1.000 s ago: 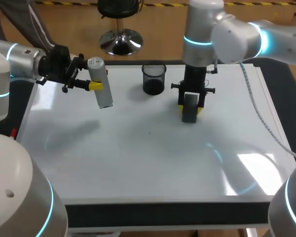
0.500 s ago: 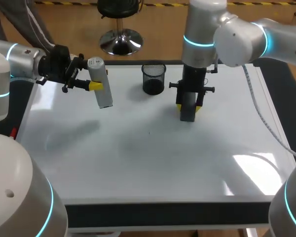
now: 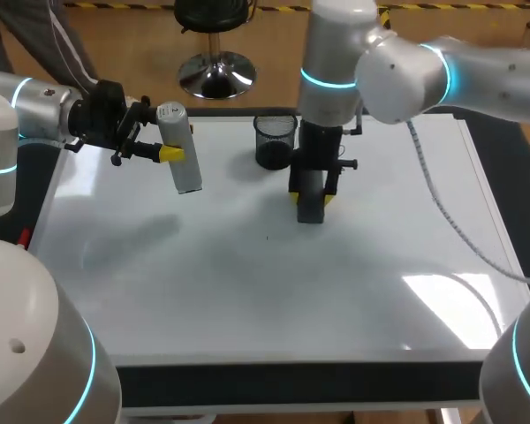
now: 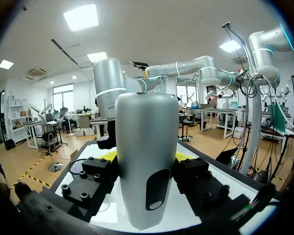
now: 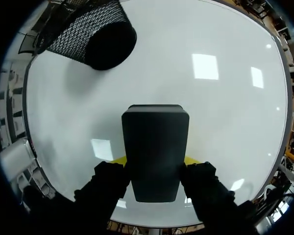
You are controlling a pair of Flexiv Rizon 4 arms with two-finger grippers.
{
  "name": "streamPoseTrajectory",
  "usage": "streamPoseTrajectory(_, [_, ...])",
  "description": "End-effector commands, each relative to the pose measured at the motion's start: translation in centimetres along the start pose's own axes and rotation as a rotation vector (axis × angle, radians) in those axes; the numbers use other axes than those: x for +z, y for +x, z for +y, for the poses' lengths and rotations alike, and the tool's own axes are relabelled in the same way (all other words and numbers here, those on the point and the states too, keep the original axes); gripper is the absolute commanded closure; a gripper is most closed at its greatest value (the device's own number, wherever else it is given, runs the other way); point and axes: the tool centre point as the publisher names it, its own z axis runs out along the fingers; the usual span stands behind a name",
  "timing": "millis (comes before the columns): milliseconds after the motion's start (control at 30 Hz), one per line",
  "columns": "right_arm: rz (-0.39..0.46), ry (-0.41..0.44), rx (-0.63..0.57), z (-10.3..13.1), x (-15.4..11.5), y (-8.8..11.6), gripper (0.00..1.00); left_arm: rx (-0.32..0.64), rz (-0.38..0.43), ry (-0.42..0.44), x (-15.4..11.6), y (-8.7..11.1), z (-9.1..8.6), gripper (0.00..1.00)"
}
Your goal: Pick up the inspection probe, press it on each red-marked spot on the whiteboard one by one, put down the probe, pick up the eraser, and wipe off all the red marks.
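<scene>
Far-left tabletop corner: left fingers (image 3: 170,154) clamped on inspection probe (image 3: 185,163) — right fingers (image 3: 328,199) grip eraser (image 3: 311,208) near mesh cup (image 3: 275,141) at far edge.

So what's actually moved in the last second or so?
The right gripper, holding the black eraser, slid left across the whiteboard toward the mesh cup. The left gripper kept the grey probe where it was; the cup stayed put.

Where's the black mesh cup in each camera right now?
Head view: mesh cup on the whiteboard's far side, beside the eraser.
Left wrist view: mesh cup low down, beyond and beside the probe.
Right wrist view: mesh cup ahead of the held eraser.
Shared landmark: the whiteboard.
</scene>
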Motion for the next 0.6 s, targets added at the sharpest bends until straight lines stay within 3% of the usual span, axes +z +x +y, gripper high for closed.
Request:
streamPoseTrajectory(33, [-0.004, 0.014, -0.009, 0.6, 0.9, 0.7, 1.0, 0.003, -0.001, 0.001, 0.0, 0.1, -0.1, 1.0])
streamPoseTrajectory(267, [0.001, 0.028, -0.01, 0.6, 1.5, 0.2, 1.0, 0.003, -0.001, 0.001, 0.0, 0.1, -0.1, 1.0])
streamPoseTrajectory(600, [0.011, 0.028, 0.029, 0.7, 1.4, -2.8, 1.0, 0.003, -0.001, 0.001, 0.0, 0.1, -0.1, 1.0])
